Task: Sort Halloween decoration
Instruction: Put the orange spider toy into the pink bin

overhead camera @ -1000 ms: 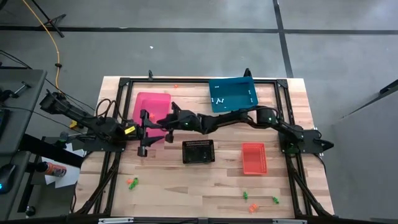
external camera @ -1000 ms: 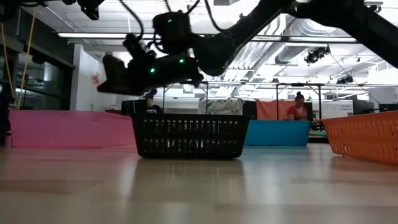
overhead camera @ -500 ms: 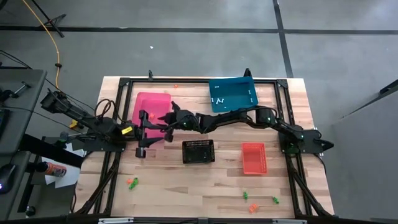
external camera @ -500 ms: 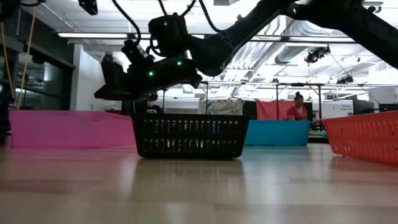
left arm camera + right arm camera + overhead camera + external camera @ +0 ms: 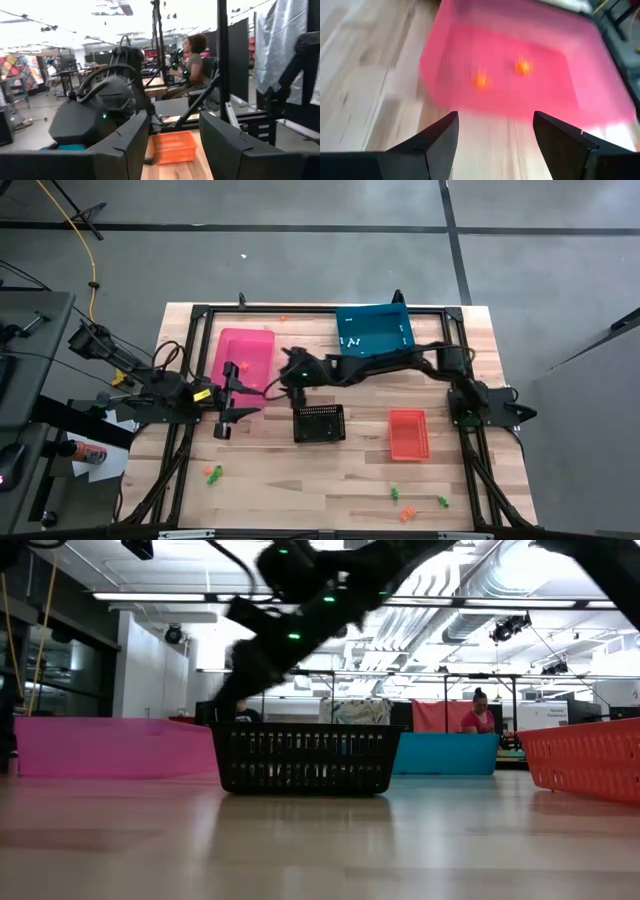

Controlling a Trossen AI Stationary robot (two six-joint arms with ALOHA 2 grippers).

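Two orange trinkets (image 5: 480, 79) (image 5: 522, 65) of the Halloween decoration lie on the floor of the pink bin (image 5: 450, 45). My right gripper (image 5: 495, 135) hangs open just off that bin's right side (image 5: 284, 374), with nothing between its fingers. More orange and green trinkets lie loose on the table near its front edge (image 5: 212, 473) (image 5: 407, 513) (image 5: 441, 501). My left gripper (image 5: 232, 397) waits open at the pink bin's near left corner, pointing toward the table's right, also empty (image 5: 175, 145).
A blue bin (image 5: 373, 330) stands at the far side, a black basket (image 5: 319, 423) in the middle and a red bin (image 5: 407, 434) to its right. A dark frame (image 5: 200, 310) runs around the table. People sit in the room behind (image 5: 478, 710).
My right gripper has opened over the pink bin. It has then drawn back toward the table's right and sunk a little, and its fingers have tipped further down. My left arm has shifted a little.
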